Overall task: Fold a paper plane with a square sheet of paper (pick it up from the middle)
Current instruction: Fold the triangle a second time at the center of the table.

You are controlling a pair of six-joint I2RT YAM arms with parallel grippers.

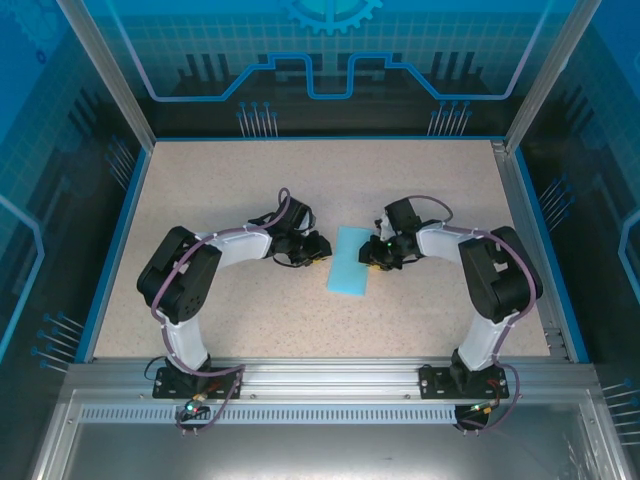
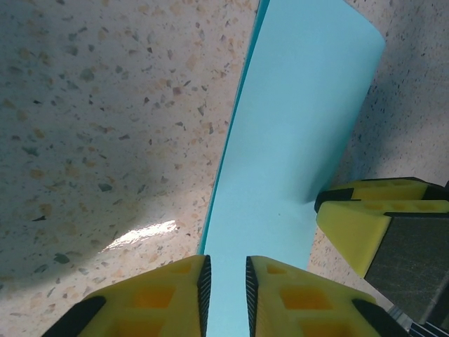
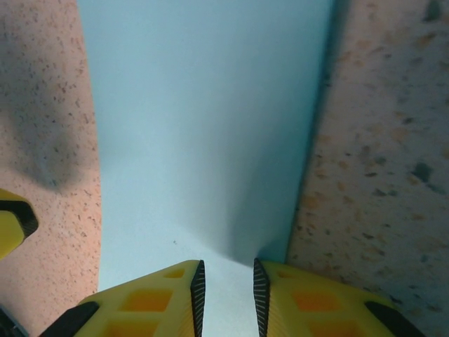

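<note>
light-blue paper (image 1: pixel 349 262) lies in the middle of the speckled table (image 1: pixel 250 190). it is a long strip rather than a square, so i judge it already doubled over once, and a darker under-layer shows along 1 long edge in the left wrist view. the left gripper (image 1: pixel 316 248) and the right gripper (image 1: pixel 376 256) meet it from opposite long sides, probably so 1 can steady the strip while the other works the crease. each has its 2 fingers a narrow slit apart, not pressed together, with blue showing through the slit. whether the tips bear down on the paper i cannot tell. the strip looks to bow a little off the table, so the fold likely needs flattening before the nose corners are turned in.
</note>
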